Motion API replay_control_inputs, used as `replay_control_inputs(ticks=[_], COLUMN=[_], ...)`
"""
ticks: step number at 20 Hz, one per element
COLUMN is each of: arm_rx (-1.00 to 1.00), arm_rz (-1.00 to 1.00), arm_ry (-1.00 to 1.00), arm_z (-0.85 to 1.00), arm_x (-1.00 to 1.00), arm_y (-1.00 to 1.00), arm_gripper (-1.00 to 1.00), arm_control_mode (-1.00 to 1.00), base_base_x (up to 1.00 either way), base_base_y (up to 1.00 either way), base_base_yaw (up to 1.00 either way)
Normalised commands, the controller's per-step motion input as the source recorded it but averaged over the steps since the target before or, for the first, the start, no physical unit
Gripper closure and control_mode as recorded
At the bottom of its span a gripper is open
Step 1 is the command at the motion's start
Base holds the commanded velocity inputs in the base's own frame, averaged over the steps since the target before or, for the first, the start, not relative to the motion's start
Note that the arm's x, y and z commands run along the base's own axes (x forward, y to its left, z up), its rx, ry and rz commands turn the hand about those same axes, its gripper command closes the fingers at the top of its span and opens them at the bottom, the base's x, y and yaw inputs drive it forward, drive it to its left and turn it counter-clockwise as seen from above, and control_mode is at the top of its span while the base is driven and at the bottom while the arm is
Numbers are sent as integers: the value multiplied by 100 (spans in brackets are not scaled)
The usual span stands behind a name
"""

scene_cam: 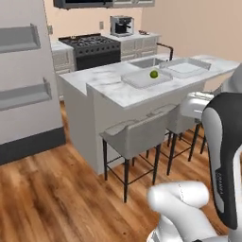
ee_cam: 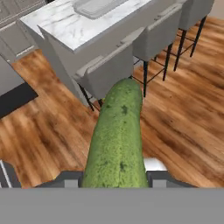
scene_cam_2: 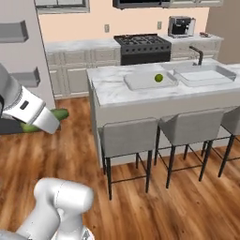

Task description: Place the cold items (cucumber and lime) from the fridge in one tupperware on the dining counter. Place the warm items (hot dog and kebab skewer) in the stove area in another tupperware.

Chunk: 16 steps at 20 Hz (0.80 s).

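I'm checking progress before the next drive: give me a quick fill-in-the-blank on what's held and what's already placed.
1. The gripper is shut on the ____.
2. The lime lies in a tupperware on the ____ counter.
3. The other tupperware beside it holds ____.
4. Grey ____ stand along the counter's near side.

Missing words: cucumber; dining; nothing; stools

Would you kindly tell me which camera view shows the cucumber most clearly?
The hand view: the cucumber runs up its middle, its speckled green skin plain, clamped in the gripper. The right base view shows just two green ends poking out on either side of the hand.
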Motion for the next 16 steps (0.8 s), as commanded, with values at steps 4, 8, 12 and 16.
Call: replay_control_inputs(ticks=[4, 8, 12, 16], arm_rx=[0, 0, 0, 0], arm_rz=[0, 0, 0, 0], arm_ry=[0, 0, 0, 0], arm_z=[0, 0, 0, 0], arm_x=[0, 0, 0, 0], arm_y=[0, 0, 0, 0], arm_gripper=[100, 100, 100, 100], arm_control_mode=[100, 100, 100, 100], base_base_x=[43, 70, 82, 84], base_base_y=[-84, -72, -62, -65], base_base_yaw=[-12, 31, 49, 46])
